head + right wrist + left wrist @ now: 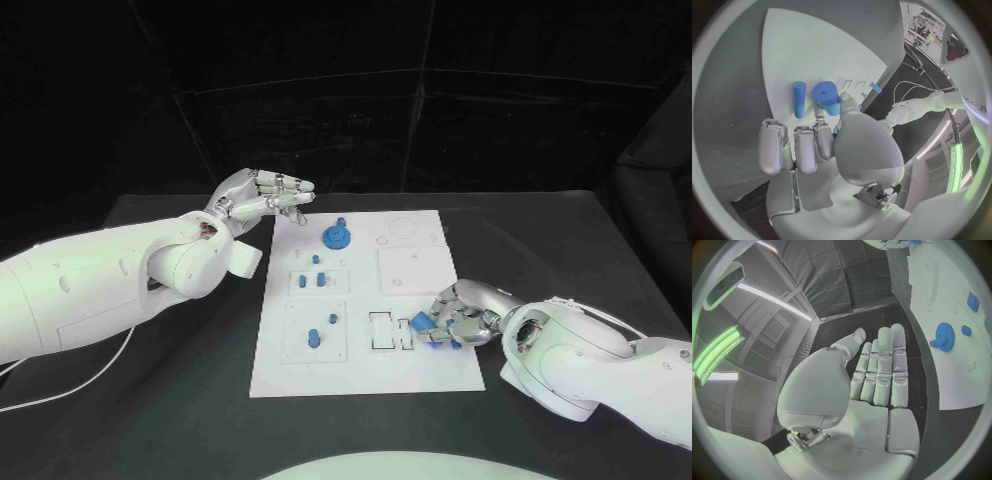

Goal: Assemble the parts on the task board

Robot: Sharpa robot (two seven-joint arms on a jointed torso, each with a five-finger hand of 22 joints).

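The white task board lies in the middle of the black table. A blue gear stands near its far edge, with several small blue pieces set in the left half. My left hand hovers over the board's far left corner, fingers straight and holding nothing; its wrist view shows the fingers beside the gear. My right hand rests at the board's right edge and pinches a small blue block between thumb and finger. A thin blue peg lies on the board just beyond it.
Black rectangular outlines lie on the board just left of my right hand. A raised square plate and a round socket occupy the board's far right part. Black table surrounds the board.
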